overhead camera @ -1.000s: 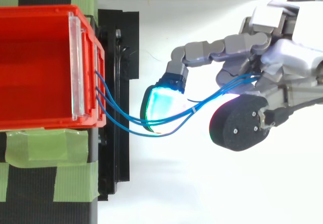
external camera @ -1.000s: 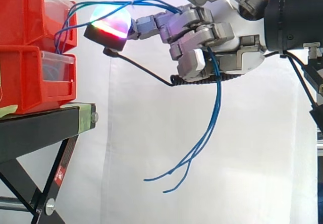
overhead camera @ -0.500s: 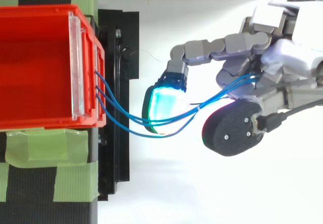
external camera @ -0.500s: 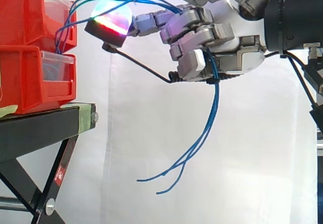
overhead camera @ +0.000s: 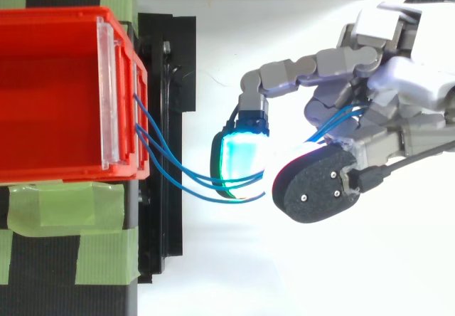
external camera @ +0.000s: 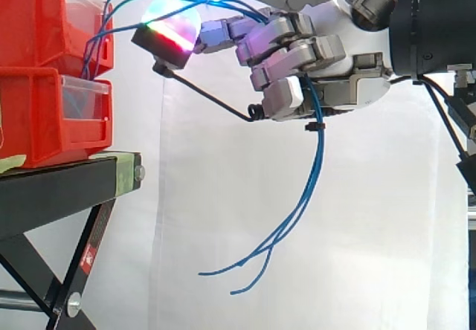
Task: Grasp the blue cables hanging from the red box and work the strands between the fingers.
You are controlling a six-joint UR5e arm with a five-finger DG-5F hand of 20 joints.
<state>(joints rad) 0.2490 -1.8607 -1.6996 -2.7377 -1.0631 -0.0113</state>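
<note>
1. White curtain (external camera: 186,218), one. It forms the backdrop in the side view.
2. Black stand (external camera: 59,189), one. It sits at 8 o'clock in the side view and carries the bins.
3. Red bins, two, stacked at 9 to 10 o'clock in the side view: upper red box (overhead camera: 57,17) and lower bin (external camera: 37,114). The upper one is the task's box, at 9 o'clock in the top view.
4. Hand (external camera: 327,55), one, at 1 to 2 o'clock in the side view and 3 o'clock in the top view. Most of its fingers are curled round the strands. One finger reaches toward the box, and its glowing pad (overhead camera: 238,156) lies under the cables.
5. Blue cables (overhead camera: 178,174), three strands counted where they leave the box's front wall.
   - Location: they run from 9 o'clock across the pad into the curled fingers, then hang with loose ends at 6 o'clock in the side view (external camera: 316,159).
   - Handling, as a judgement: light, thin, springy and probably slick. They hold a curve and may slip out sideways.
   - Best hold, as a judgement: the span between pad and palm. Pull gently, because the far ends are anchored in the box.
6. Clear divider (overhead camera: 106,95), one, inside the box.
7. Green tape (overhead camera: 64,209), several strips on the stand. The count is uncertain.
</note>
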